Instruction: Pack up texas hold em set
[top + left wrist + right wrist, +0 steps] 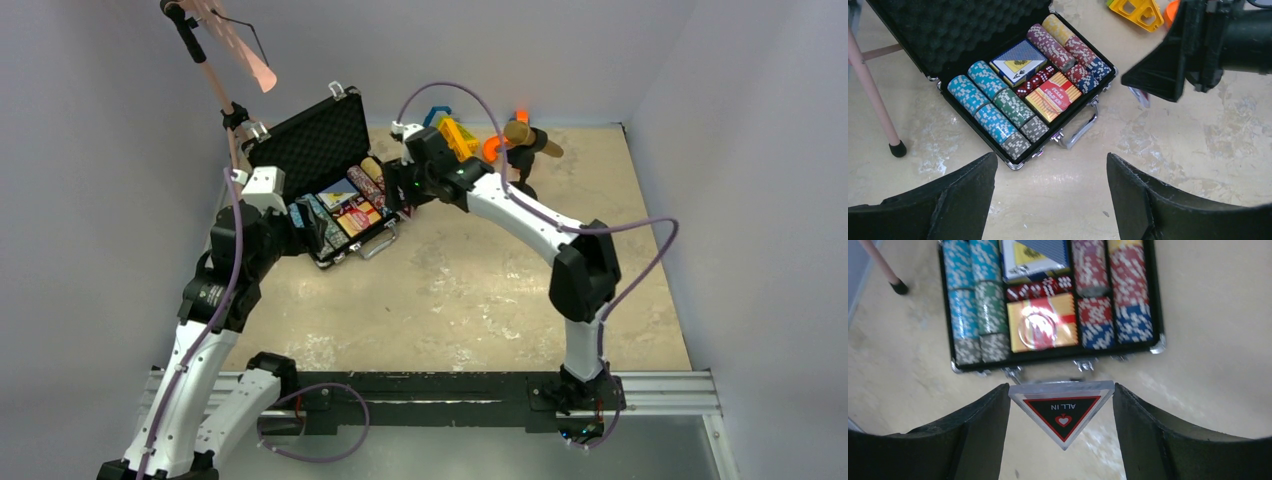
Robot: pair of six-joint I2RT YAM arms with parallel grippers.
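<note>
our right end effector (1060, 391) is clamped on the clear "all in" triangle (1062, 416) by its sides, probably to drop it into the open briefcase (958, 30) just ahead. the left end effector (1051, 160) hangs spread and empty, facing that case.

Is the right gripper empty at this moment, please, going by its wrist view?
No, the right gripper is shut on a clear triangular ALL IN marker, pinched between its two fingers.
</note>
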